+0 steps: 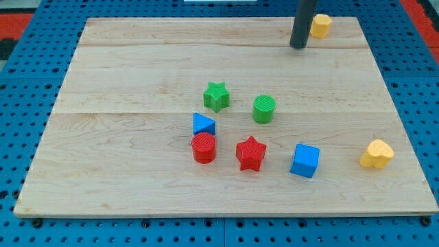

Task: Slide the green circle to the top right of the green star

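The green circle [264, 109] sits near the middle of the wooden board [137, 68], to the right of the green star [217, 97] and slightly lower than it. A gap separates them. My tip [298, 46] is near the view's top, well above and right of the green circle, touching no block. It stands just left of a yellow block [320, 25].
Below the green star lie a blue triangle [203, 124], a red circle [204, 147] and a red star [250, 153]. A blue cube [305, 160] lies right of the red star. A yellow heart-shaped block [376, 154] sits near the board's right edge.
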Available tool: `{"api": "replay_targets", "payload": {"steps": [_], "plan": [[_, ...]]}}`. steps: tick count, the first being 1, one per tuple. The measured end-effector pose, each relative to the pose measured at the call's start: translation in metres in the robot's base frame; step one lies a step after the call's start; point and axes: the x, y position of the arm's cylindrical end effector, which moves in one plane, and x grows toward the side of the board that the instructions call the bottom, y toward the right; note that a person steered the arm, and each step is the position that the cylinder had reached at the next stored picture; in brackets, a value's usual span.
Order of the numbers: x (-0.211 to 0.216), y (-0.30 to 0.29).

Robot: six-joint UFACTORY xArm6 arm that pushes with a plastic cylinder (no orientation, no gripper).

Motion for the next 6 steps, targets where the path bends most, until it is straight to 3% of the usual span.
{"api": "replay_targets", "payload": {"steps": [1, 2, 3, 6], "plan": [[0.112, 0.039], [0.138, -0.038], [0.124, -0.092], [0.060, -0.100]]}}
